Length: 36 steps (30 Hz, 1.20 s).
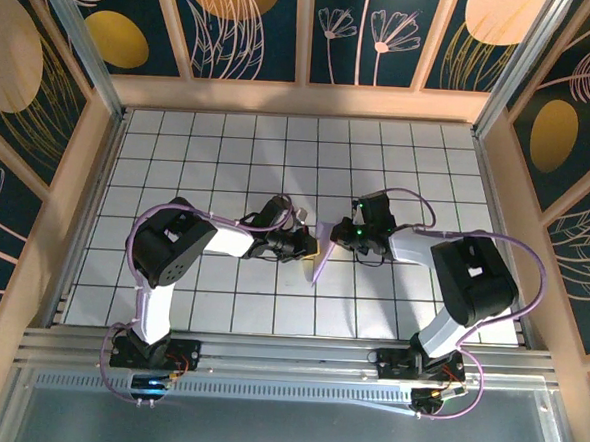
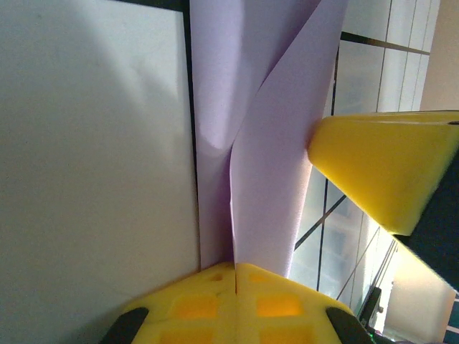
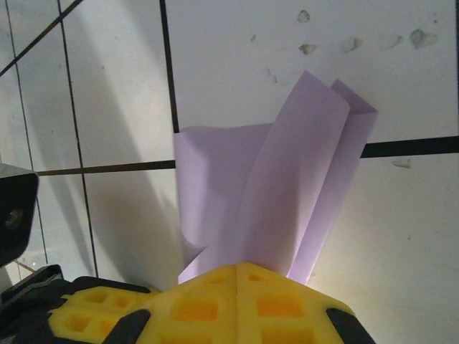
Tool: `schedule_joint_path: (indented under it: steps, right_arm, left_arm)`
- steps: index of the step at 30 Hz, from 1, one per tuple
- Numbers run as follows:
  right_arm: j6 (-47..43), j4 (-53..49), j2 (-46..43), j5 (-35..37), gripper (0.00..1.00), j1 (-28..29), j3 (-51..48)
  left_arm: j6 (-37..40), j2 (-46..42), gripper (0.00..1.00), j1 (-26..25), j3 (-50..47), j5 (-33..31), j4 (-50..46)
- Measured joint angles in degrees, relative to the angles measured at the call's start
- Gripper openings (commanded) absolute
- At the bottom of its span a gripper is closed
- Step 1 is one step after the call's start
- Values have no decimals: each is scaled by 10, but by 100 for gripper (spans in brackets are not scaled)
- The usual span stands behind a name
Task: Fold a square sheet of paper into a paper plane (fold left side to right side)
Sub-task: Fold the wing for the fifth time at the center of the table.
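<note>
Got my left claw (image 2: pixel 235 278) and right claw (image 3: pixel 237 276) both clamped on the sheet of paper (image 1: pixel 322 266) mid-table (image 1: pixel 428 169), already several narrow folds in, so I reckon mostly final creases left.

Table (image 1: pixel 279 150): white top, dark grid lines marking square tiles, wooden rim on three sides. Near edge: aluminium rail (image 1: pixel 287 356) carrying my left arm base (image 1: pixel 152 353) and my right arm base (image 1: pixel 421 369). Few small brownish specks (image 3: pixel 307 49) on tile in my right wrist view. Folded lavender sheet of paper (image 1: pixel 322 263) near table middle, standing up, not flat; cannot tell whether its lower tip touches tiles.
</note>
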Motion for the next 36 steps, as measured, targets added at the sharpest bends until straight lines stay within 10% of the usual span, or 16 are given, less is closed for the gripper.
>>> schedule_joint_path:
  steps: [24, 36]
  right_arm:
    - [-4, 0, 20, 5, 0, 0, 0]
    - [-4, 48, 16, 5, 0, 0, -29]
  left_arm:
    - [0, 0, 0, -2, 7, -5, -15]
    - [19, -37, 23, -1, 3, -71, -44]
